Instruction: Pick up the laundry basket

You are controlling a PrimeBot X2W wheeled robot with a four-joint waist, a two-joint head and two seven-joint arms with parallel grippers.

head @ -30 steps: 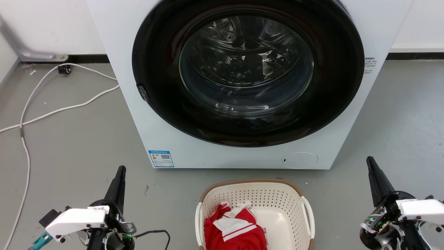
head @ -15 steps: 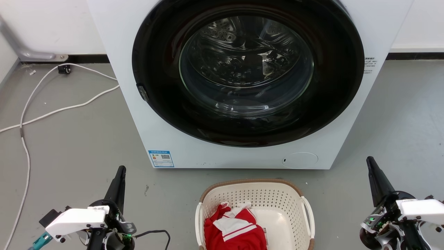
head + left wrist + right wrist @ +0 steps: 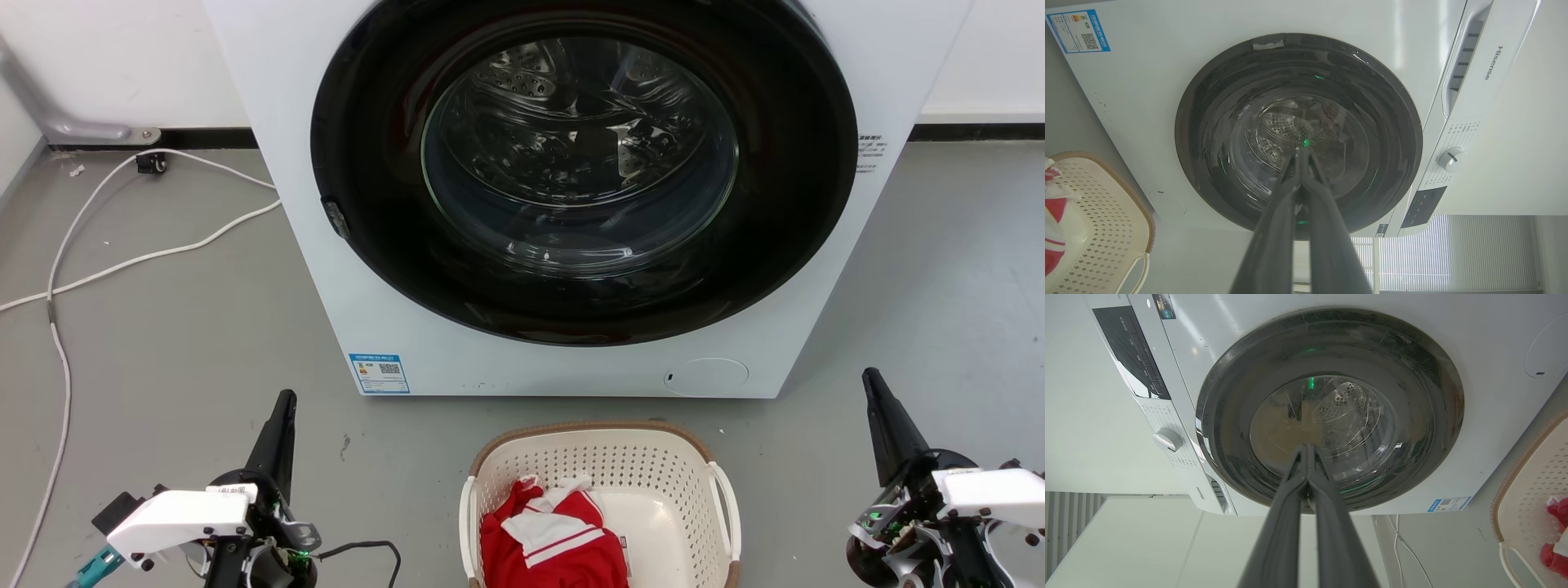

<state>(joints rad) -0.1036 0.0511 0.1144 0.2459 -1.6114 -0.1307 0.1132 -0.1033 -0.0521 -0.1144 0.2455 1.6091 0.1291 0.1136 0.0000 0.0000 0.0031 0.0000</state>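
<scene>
While both arms sit low and wide on either side of you, the laundry basket (image 3: 608, 464) stands on the floor (image 3: 163, 327) between them, just in front of the washing machine (image 3: 506, 363) and near its lower front edge, with a red and white garment (image 3: 555, 539) lying in its left half. Your left gripper (image 3: 283, 402) has its two fingers pressed together on nothing, and your right gripper (image 3: 871, 380) is the same. Both wrist views show the tips meeting and aimed at the machine's door rather than at the basket. The relation that matters is sideways. The basket lies inboard of each gripper, to the right of the left one and to the left of the right one, and slightly nearer you than the fingertips. Its left handle (image 3: 465, 523) faces your left arm and its right handle (image 3: 729, 506) faces your right, so I'd judge this a two-arm lift, each gripper turning inward to its own handle. The right gripper looks a shade nearer its handle, though the gap is much the same on both sides. You cannot read the basket's long axis, because the head view's bottom edge cuts off its near end. You will need to part the fingers before closing in.
</scene>
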